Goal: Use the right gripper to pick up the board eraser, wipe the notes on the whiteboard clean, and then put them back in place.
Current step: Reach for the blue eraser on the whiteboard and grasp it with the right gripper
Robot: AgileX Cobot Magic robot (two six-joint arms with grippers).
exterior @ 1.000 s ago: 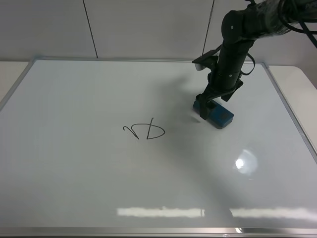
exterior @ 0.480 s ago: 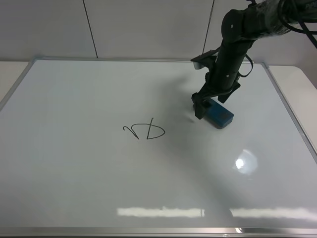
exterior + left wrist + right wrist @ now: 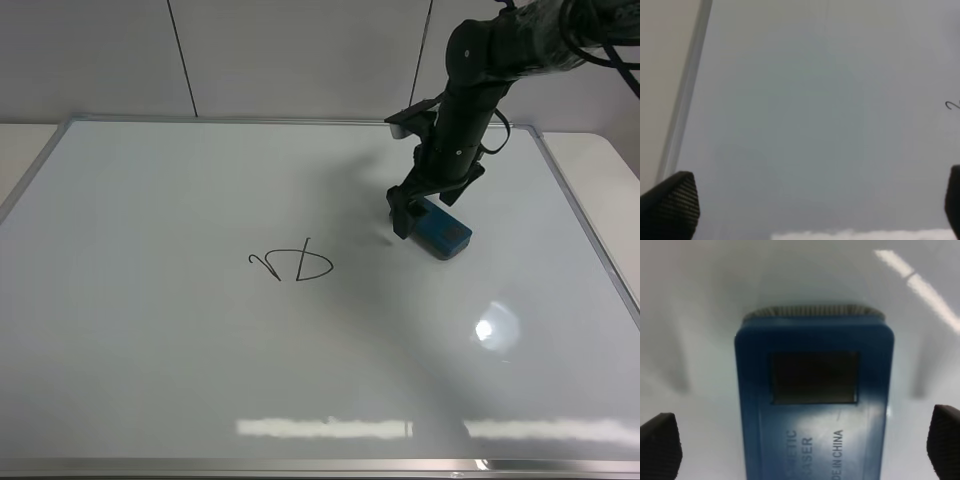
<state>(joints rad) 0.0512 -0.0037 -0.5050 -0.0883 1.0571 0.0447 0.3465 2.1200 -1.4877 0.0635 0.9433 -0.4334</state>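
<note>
The teal-blue board eraser point(image 3: 445, 233) lies flat on the whiteboard point(image 3: 150, 300) at the right, about halfway to the far edge. My right gripper point(image 3: 425, 212) is lowered over it and open. In the right wrist view the eraser point(image 3: 815, 430) sits between the two black fingertips point(image 3: 660, 447), with white board showing on both sides, so the fingers do not touch it. The notes point(image 3: 292, 263), a black scribble, are near the board's middle, well to the left of the eraser. My left gripper point(image 3: 810, 205) is open over bare board, with an edge of the notes point(image 3: 952, 105) showing.
The whiteboard's thin silver frame point(image 3: 300, 121) runs around its edges, also seen as the frame point(image 3: 685, 110) in the left wrist view. Beyond it are a pale table surface point(image 3: 25, 145) and a panelled wall point(image 3: 300, 50). Light glare point(image 3: 495, 328) lies on the board's near right.
The right gripper has shifted slightly, and its near finger now covers the eraser's left end. The eraser and the notes have not moved.
</note>
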